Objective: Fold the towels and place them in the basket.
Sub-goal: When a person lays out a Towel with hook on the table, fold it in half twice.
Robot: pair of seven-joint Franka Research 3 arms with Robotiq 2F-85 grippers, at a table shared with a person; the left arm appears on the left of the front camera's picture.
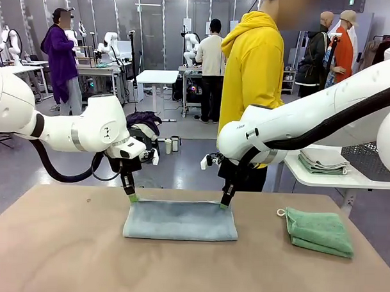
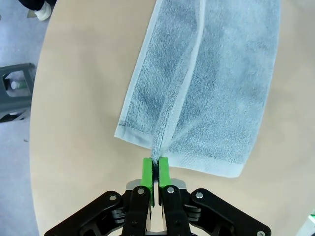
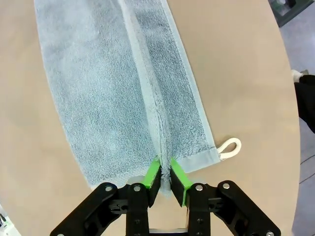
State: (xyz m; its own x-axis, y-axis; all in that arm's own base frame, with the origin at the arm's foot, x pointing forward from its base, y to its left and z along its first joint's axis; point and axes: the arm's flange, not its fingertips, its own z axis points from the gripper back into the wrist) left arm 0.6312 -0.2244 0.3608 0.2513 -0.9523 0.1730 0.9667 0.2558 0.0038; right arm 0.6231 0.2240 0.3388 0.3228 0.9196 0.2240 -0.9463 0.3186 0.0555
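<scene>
Our left fingers (image 1: 133, 196) are pressed shut on a pinch of the grey-blue towel (image 1: 179, 221). Our right fingers (image 1: 224, 202) are clamped just as tightly on its opposite end. A hemmed edge runs straight out from between each pair, along the towel's length, and cloth lies flat on the tabletop (image 1: 63, 244) to either side. We judge that holding both ends of that edge keeps it taut and level, so it can be carried across evenly for a fold. A small white loop (image 3: 230, 147) lies just beside our right fingers. The green towel (image 1: 319, 231) rests folded on the tabletop, well out past them. The mesh basket (image 1: 372, 160) waits farther off that way, on a side table.
</scene>
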